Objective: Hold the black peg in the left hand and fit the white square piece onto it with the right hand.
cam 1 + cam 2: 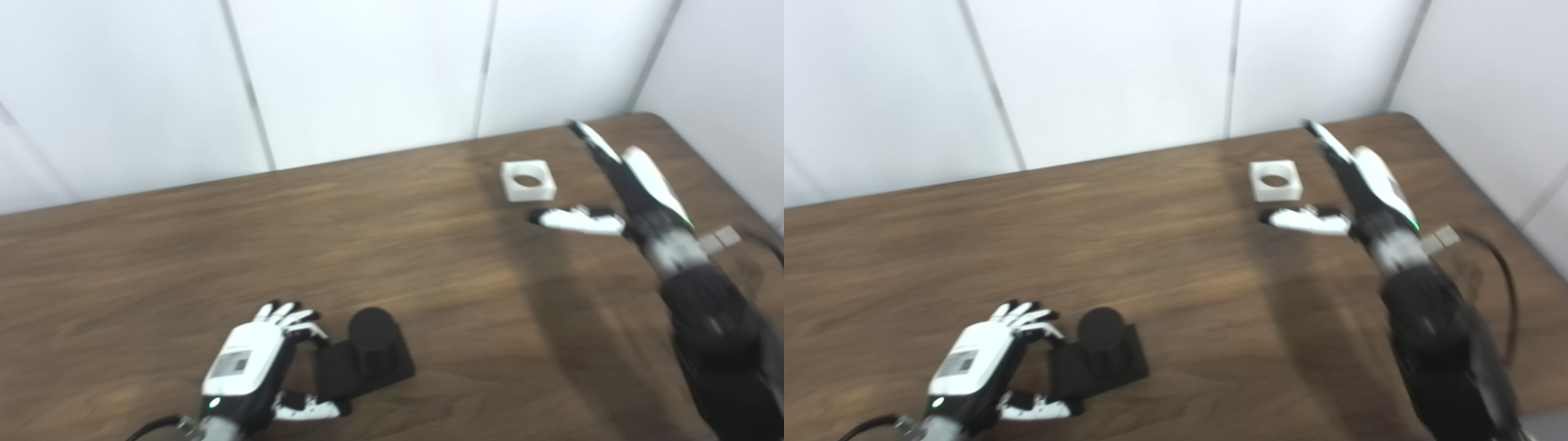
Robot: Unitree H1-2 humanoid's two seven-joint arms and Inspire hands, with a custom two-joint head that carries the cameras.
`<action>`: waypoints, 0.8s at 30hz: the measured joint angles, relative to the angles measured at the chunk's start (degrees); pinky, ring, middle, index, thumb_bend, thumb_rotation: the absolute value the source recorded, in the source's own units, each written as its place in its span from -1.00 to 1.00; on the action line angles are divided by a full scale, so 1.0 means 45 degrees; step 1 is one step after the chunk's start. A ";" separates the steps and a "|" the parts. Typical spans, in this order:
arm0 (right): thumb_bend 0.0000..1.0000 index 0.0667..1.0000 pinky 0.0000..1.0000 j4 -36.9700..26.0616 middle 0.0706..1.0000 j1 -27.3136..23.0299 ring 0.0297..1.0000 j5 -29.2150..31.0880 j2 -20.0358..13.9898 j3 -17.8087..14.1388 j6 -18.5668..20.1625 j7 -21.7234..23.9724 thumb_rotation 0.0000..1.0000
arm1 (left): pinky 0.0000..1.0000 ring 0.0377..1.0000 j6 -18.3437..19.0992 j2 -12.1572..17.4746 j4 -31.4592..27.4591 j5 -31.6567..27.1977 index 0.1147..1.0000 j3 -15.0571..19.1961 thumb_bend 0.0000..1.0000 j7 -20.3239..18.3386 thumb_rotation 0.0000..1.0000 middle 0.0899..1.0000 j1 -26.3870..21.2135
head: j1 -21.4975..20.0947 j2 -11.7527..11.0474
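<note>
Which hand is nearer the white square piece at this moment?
Right. The right hand is open just beside the white square piece, thumb in front of it, not touching. The left hand is far across the table, at the black peg.

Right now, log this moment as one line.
left hand part open around black peg's base | right hand open beside white square piece | right hand above table
</note>
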 measured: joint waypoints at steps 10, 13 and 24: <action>0.92 0.61 1.00 0.1889 1.00 -0.1015 1.00 -0.2170 -0.0769 0.0010 -0.0014 0.2299 -0.37 | 1.00 0.83 -0.0052 -0.0046 0.0075 -0.0026 -0.16 0.0058 0.03 0.0102 -0.90 0.63 0.0017 | -0.0351 -0.0332; 0.91 0.64 1.00 0.2502 1.00 -0.1375 1.00 -0.2301 -0.1128 0.0141 -0.0014 0.2482 -0.39 | 1.00 0.82 -0.0126 -0.0012 0.0079 -0.0026 -0.16 0.0087 0.03 0.0151 -0.90 0.62 0.0043 | -0.0585 -0.0468; 0.82 0.79 1.00 0.4060 1.00 -0.2967 1.00 -0.3560 -0.1393 0.1431 -0.0033 0.3370 -0.34 | 1.00 0.80 -0.0491 0.0030 0.0316 -0.0188 -0.16 0.0213 0.03 0.0469 -0.91 0.61 0.0108 | -0.1211 -0.0840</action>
